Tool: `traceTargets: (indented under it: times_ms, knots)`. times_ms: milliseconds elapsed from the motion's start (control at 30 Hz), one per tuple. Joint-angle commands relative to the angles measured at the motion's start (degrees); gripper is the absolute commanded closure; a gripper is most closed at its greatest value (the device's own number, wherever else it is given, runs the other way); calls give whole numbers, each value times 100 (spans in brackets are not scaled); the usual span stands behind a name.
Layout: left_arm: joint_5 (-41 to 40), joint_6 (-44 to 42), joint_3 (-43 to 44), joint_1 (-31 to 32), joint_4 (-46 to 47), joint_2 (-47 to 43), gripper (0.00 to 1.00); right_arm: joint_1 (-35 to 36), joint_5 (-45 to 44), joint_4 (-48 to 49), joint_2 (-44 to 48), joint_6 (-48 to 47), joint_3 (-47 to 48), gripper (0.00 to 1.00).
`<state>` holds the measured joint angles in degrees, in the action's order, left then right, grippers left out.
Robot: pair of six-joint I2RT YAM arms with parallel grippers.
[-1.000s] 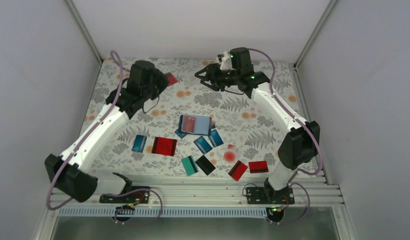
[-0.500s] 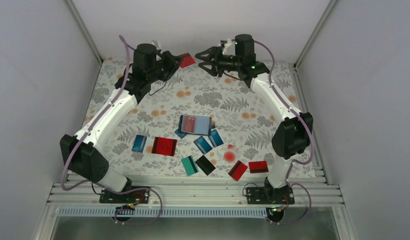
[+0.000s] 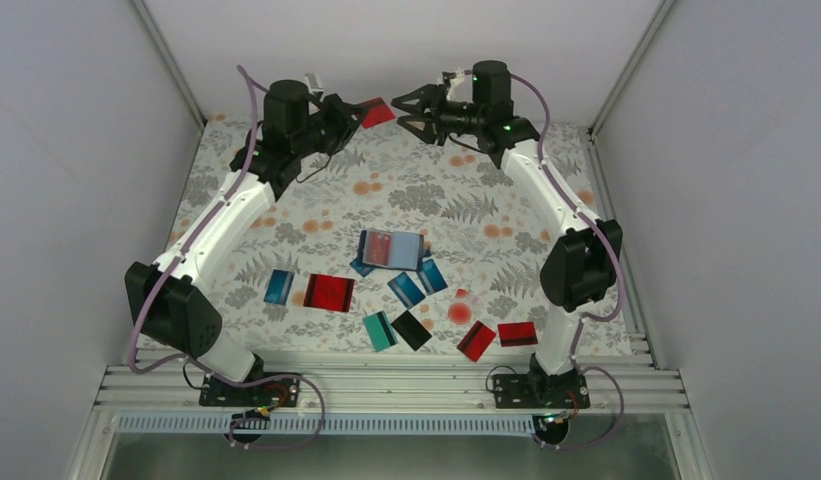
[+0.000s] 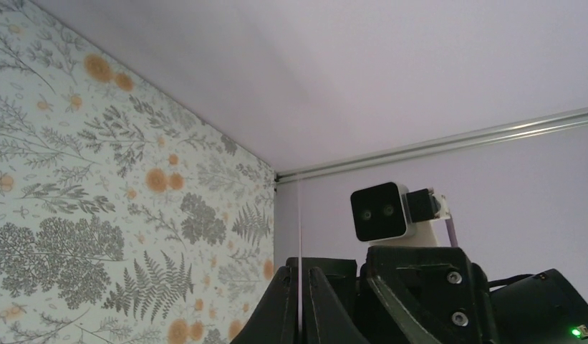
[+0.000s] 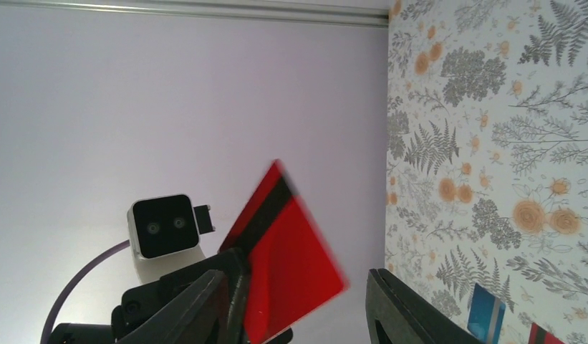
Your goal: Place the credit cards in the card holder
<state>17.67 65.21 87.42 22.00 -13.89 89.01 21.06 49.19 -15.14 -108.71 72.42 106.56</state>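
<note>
My left gripper (image 3: pixel 357 116) is raised near the back wall, shut on a red credit card (image 3: pixel 376 112) with a dark stripe. That card shows edge-on as a thin line (image 4: pixel 299 236) between the left fingers (image 4: pixel 283 308). My right gripper (image 3: pixel 410 108) faces it with jaws open. The card (image 5: pixel 294 265) sits just in front of the jaws, apart from both right fingers (image 5: pixel 387 301). The card holder (image 3: pixel 391 249) lies open mid-table. Several credit cards lie around it: blue (image 3: pixel 279 287), red (image 3: pixel 329 293), teal (image 3: pixel 379 331), black (image 3: pixel 411 330).
More cards lie near the front right: two red (image 3: pixel 496 338) ones. A small clear piece with a red dot (image 3: pixel 460 308) sits among them. Grey walls close in the floral tabletop (image 3: pixel 466 205) at the back and sides.
Both arms have lifted toward the back wall. The left gripper carried the red card up and rightward; the right gripper rose to face it, and the card now sits just in front of its open jaws.
</note>
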Motion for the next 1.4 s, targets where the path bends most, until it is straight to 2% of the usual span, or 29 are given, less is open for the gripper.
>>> traceTargets:
  times_ms: [0,167,667,900,1133,1233,1300,1367]
  knots:
    - [182,52,152,-102,235,-17,98,-101,-83,-180,86,-206,9,50]
    - [325,93,131,-152,344,11,98,-87,-10,117,99,-121,-113,51]
    - [835,402,-36,-222,762,-6,98,94,267,883,-270,317,323,62]
    - [958,440,-161,-225,890,-44,98,200,370,1189,-314,675,335,75]
    - [952,393,-343,-222,874,-135,98,257,404,1452,-312,901,366,95]
    - [957,311,-360,-222,788,-142,97,258,412,1450,-284,841,357,96]
    - [975,178,-338,-229,703,-147,90,261,473,1412,-281,728,357,96]
    - [1019,-56,-274,-236,530,-154,76,231,626,1414,-319,566,365,96]
